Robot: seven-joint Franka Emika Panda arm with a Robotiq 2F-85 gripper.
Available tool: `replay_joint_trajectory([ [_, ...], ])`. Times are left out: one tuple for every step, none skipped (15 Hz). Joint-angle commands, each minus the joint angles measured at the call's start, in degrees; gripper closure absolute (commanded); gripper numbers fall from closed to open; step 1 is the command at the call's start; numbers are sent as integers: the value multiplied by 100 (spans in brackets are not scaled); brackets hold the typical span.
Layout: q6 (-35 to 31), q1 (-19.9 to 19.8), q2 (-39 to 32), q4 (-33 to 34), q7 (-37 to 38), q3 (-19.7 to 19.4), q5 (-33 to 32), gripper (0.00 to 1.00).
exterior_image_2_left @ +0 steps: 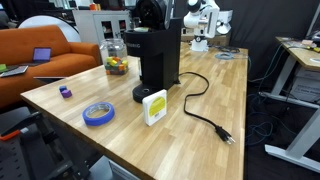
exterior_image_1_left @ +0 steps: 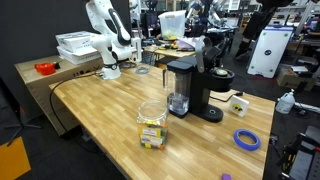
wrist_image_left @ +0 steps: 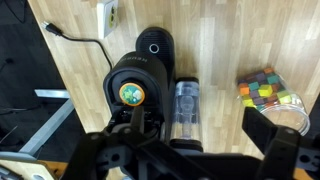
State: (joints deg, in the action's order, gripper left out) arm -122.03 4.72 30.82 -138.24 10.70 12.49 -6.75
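Two dark fingers of my claw stand spread wide at the bottom of the wrist view, pinching nothing. Below them, close to me, stands the tall black pod coffee machine with its clear water tank touching its side. In both exterior views the machine stands near the middle of the table, while my white arm rises at the far end.

Between my base and the machine lies a wide stretch of bare wood. Beside the machine is a clear glass jar of coloured cubes, near but not touching it. On the other side the black power cord trails off toward the table's long edge; in an exterior view it snakes across the boards and its plug lies near that edge. A small white and yellow box stands just in front of the machine. A flat blue roll of tape lies near the corner.

All of this rests on a pale butcher-block wooden table with square corners. An orange sofa sits past one side, with desks and lab clutter behind.
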Motion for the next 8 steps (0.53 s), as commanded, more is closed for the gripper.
replay_joint_trajectory([
  [-247,-235,-542,456,225,50,-461,0],
  [-338,-288,-707,605,285,50,-582,0],
  [-408,-330,-892,770,335,42,-678,0],
  [-466,-350,-1118,971,349,20,-739,0],
  [-505,-372,-1339,1171,337,12,-838,0],
  [-535,-390,-1560,1367,363,-3,-940,0],
  [-552,-413,-1782,1577,430,-34,-1007,0],
  [-553,-410,-1968,1754,500,-75,-1032,0],
])
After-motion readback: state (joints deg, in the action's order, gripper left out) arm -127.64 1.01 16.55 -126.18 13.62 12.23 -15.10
